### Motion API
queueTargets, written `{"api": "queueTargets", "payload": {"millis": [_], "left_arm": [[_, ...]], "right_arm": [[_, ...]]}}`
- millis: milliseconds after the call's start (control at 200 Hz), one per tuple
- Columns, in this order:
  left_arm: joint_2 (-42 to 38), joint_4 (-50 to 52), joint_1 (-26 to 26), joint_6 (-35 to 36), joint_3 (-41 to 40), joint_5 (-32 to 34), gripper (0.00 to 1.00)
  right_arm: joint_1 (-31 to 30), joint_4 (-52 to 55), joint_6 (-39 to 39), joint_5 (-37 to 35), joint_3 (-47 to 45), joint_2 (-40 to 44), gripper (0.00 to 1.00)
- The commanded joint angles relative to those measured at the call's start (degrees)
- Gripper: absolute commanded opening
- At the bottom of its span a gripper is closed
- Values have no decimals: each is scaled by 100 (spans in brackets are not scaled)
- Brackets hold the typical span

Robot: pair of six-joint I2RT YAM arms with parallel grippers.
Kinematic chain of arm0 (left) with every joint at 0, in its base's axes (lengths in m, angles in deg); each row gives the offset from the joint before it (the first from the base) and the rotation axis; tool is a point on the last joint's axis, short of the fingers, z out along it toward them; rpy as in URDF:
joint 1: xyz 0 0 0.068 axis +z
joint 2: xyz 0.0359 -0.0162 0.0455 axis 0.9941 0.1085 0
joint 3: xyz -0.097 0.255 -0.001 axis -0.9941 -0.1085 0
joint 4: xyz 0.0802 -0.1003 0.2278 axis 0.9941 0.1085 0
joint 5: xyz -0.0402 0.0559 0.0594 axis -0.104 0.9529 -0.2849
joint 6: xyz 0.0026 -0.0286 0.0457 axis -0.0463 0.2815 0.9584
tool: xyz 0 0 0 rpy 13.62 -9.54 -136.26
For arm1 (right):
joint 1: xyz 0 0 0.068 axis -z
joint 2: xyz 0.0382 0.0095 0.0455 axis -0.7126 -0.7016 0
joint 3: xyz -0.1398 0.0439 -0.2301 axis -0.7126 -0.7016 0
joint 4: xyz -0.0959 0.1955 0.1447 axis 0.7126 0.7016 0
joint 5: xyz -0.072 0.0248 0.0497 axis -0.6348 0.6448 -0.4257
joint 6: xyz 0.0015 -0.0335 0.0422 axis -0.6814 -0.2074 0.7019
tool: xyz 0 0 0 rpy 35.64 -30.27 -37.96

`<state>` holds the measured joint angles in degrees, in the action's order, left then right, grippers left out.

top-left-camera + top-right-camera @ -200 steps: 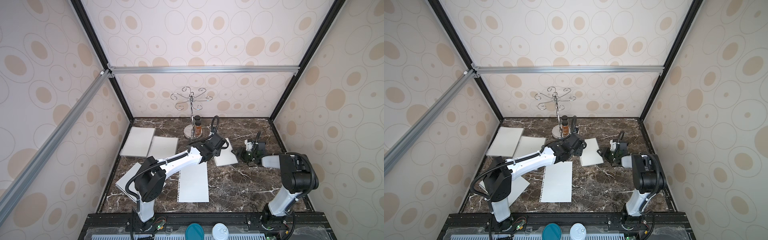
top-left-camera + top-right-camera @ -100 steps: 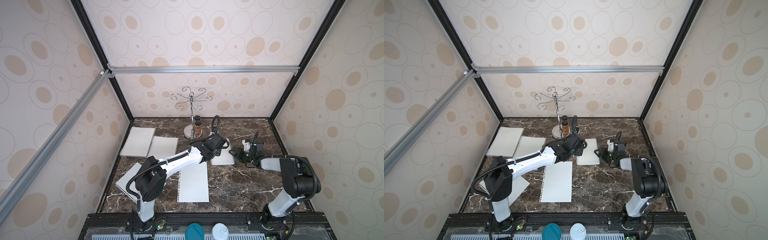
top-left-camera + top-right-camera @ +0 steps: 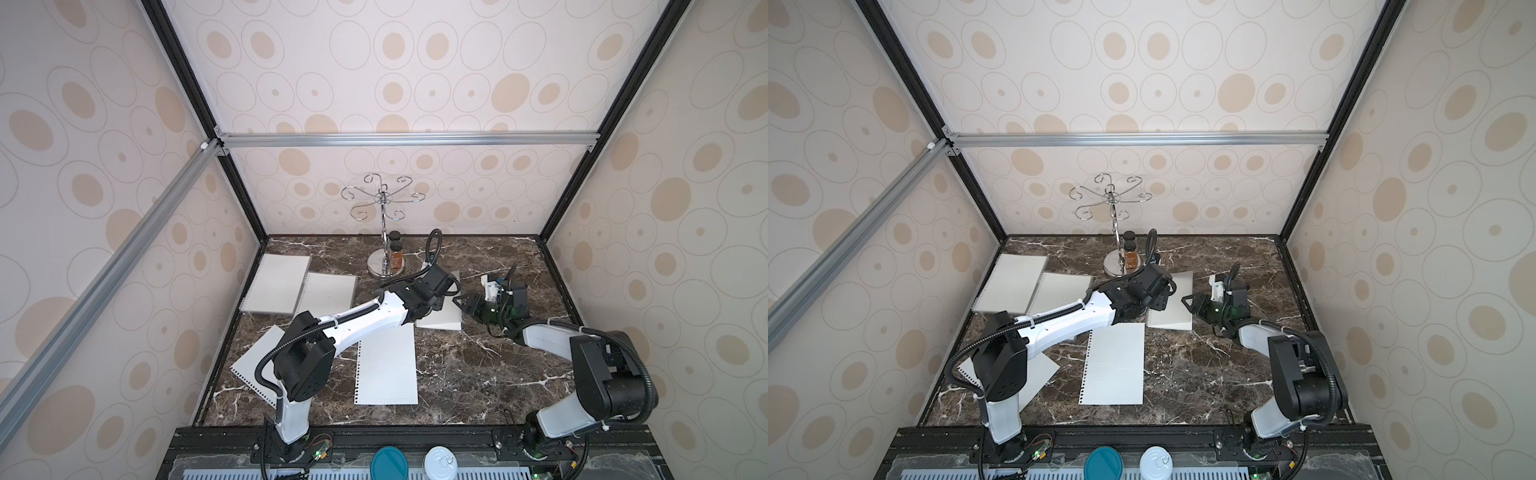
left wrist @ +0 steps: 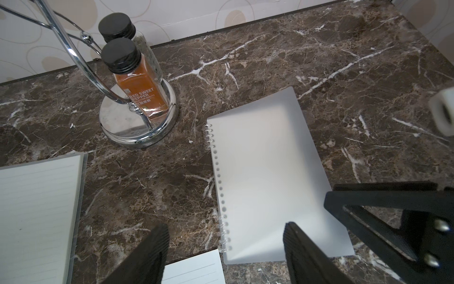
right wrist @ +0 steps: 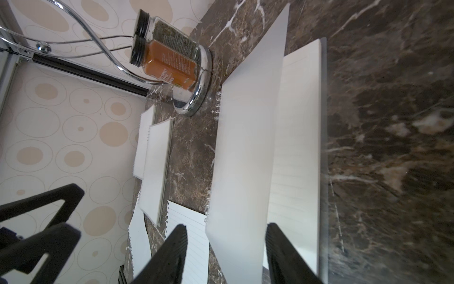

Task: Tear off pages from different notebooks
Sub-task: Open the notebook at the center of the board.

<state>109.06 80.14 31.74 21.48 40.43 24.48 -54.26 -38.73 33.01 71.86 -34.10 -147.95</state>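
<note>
A small spiral-bound notebook (image 3: pixel 442 322) (image 4: pixel 270 177) with a translucent grey cover lies right of the table's middle. My left gripper (image 3: pixel 451 291) (image 4: pixel 226 226) hangs open well above its coil edge, touching nothing. My right gripper (image 3: pixel 458 301) (image 5: pixel 226 228) is open at the notebook's free edge. The raised cover (image 5: pixel 245 159) passes between its fingers, and a lined sheet (image 5: pixel 294 147) shows beneath. Loose pages lie at mid-table (image 3: pixel 386 365) and front left (image 3: pixel 253 365). Two larger notebooks (image 3: pixel 276 289) (image 3: pixel 330 291) lie at the back left.
A chrome hook stand (image 3: pixel 384 266) (image 4: pixel 137 123) with two spice bottles (image 4: pixel 137 88) on its base stands just behind the small notebook. Patterned walls close the back and both sides. A teal lid (image 3: pixel 388 465) and a can (image 3: pixel 440 463) sit in front of the table.
My right gripper has risen and moved a little left, lifting the small notebook's cover. The left arm has hardly moved.
</note>
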Motion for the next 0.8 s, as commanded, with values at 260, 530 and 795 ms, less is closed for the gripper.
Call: {"api": "queueTargets", "payload": {"millis": [260, 530, 795], "left_arm": [[1087, 1106, 264, 564, 2470, 277, 76], [2687, 2462, 369, 673, 5180, -257, 73], [2883, 2528, 386, 552, 5292, -733, 72]], "right_arm": [[-523, -435, 282, -246, 165, -149, 53], [-691, -567, 249, -519, 91, 0, 51], [-691, -1015, 342, -488, -100, 45, 16]]}}
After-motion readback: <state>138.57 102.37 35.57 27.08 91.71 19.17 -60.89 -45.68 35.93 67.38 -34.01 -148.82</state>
